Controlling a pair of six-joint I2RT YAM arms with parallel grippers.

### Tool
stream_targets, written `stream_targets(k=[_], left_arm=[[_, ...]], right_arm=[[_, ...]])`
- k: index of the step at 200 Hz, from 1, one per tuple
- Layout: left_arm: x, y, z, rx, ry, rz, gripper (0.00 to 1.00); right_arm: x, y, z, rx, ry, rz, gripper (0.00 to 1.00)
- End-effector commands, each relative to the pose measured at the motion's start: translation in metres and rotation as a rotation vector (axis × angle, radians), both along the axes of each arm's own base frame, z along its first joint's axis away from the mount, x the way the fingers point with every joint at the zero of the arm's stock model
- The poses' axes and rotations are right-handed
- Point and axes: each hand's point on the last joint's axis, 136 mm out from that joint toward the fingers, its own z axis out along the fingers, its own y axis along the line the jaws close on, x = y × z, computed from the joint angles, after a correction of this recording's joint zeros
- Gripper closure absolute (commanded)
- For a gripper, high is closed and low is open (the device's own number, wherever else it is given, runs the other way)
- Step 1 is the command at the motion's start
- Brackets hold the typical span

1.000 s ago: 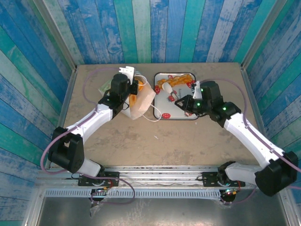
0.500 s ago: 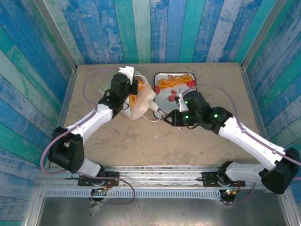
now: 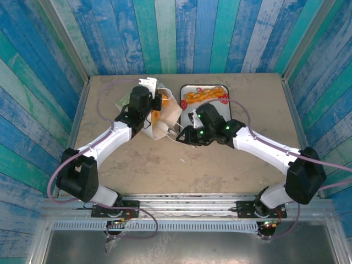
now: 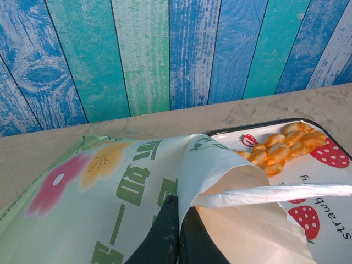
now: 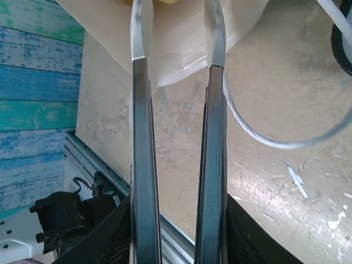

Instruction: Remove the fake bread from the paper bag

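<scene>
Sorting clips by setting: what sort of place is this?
Likely a staged robot test booth: blue-green painted plank walls box in a tan table, with toy pastries on a strawberry tray.

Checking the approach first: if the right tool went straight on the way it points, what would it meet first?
Probably the bread in the paper bag: the right tool, jaws apart, points at it just ahead, though depth is hard to judge.
</scene>
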Motion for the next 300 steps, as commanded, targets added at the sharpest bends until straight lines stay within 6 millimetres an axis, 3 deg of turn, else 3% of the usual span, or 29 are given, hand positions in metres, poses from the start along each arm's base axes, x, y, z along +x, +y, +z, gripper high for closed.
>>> stream_targets(k=[1,65,183,224,300], left_arm=[[-0.004,-0.002,0.042,-0.071,-0.105,-0.014,1.00],[-0.003,-0.002,0.041,-0.070,-0.105,-0.011,1.00],[-0.002,-0.004,0.040,-0.076,-0.100,-0.020,1.00],[-0.004,-0.003,0.042,-0.076,-0.103,-0.017,1.00],[-0.006,-0.002,0.045,-0.077,-0.107,-0.017,1.00]], right_arm=[[0.010,0.016,0.029,0.095,-0.048,0.023,0.61],[0.010,0.024,0.034,0.098,-0.050,0.059,0.54],[0.003,0.046,0.030,0.095,-0.022,0.145,0.71],[0.015,0.028,0.016,-0.014,-0.030,0.054,0.69],[0.031,-0.011,0.019,-0.086,-0.080,-0.096,0.69]])
